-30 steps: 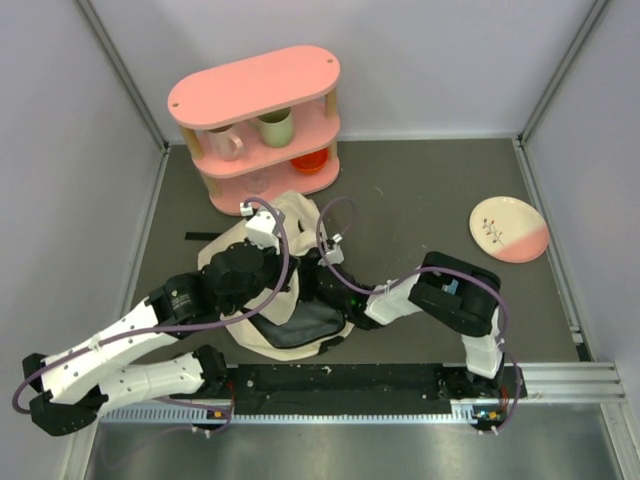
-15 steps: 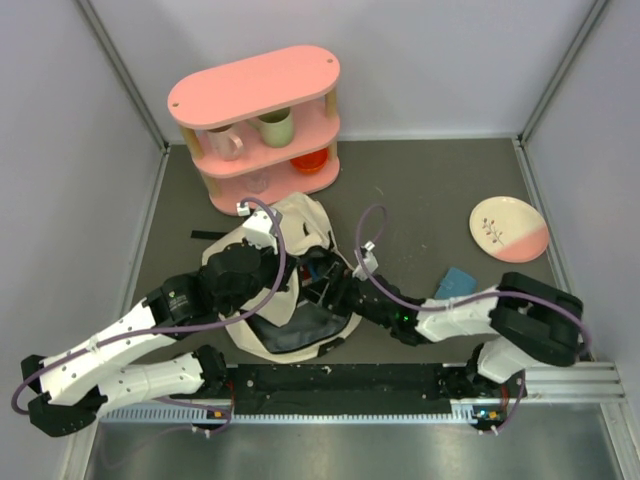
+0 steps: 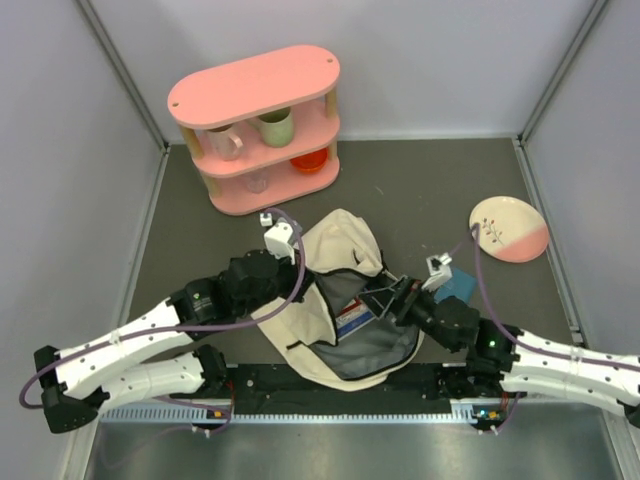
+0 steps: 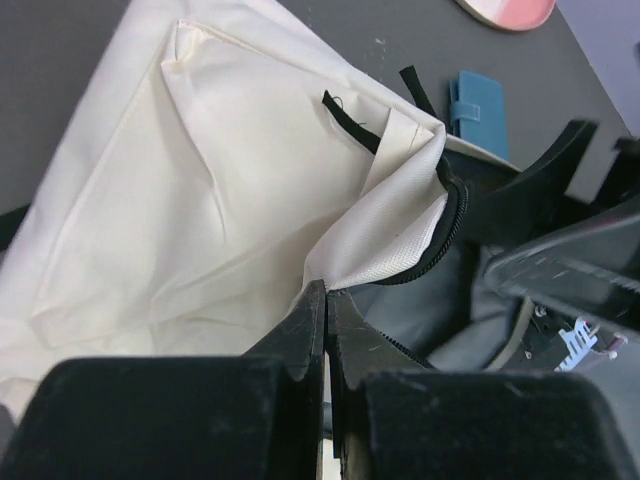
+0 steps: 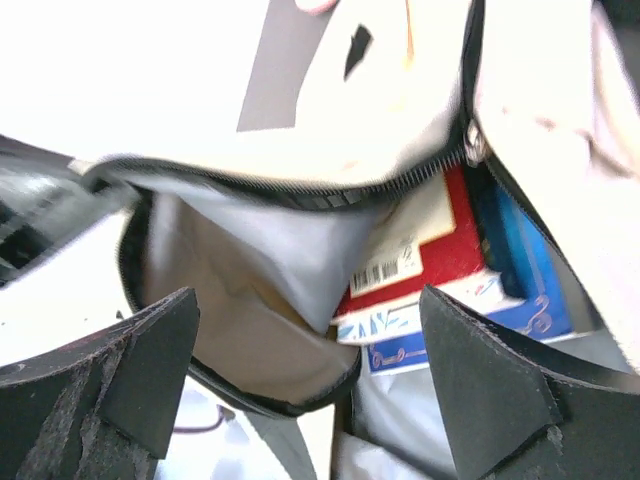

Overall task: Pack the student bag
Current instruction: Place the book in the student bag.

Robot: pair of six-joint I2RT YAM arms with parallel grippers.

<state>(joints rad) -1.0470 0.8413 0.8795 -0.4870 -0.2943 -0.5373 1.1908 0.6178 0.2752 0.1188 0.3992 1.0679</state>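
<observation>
On the dark grey table, the left gripper (image 4: pixel 325 298) has its black fingers pressed together, pinching the pale edge of the cream soft-fabric student bag (image 3: pixel 338 246) just beside its dark zipper and holding that side of the mouth up. Far left of centre, against the back wall, stands a pink oval two-tier wooden shelf (image 3: pixel 255 85) carrying a pale pink mug (image 3: pixel 225 142) and a light green mug (image 3: pixel 277 128) on its middle level and an orange-red bowl (image 3: pixel 310 160) on its lower level. The student bag lies in the middle of the table, near the arms' bases and in front of the shelf, its zipped opening gaping towards the right arm and showing a grey lining. Inside, a red, white and blue printed packet with a barcode (image 5: pixel 435 255) rests against the left side of the opening. The right gripper (image 5: pixel 310 350) hovers at the mouth with its jaws spread wide, holding nothing. Just right of the bag lies a small teal-blue flat case (image 4: pixel 478 98), apart from the fabric, and farther right sits a round cream-and-pink ceramic plate with a sprig pattern (image 3: pixel 508 228)
</observation>
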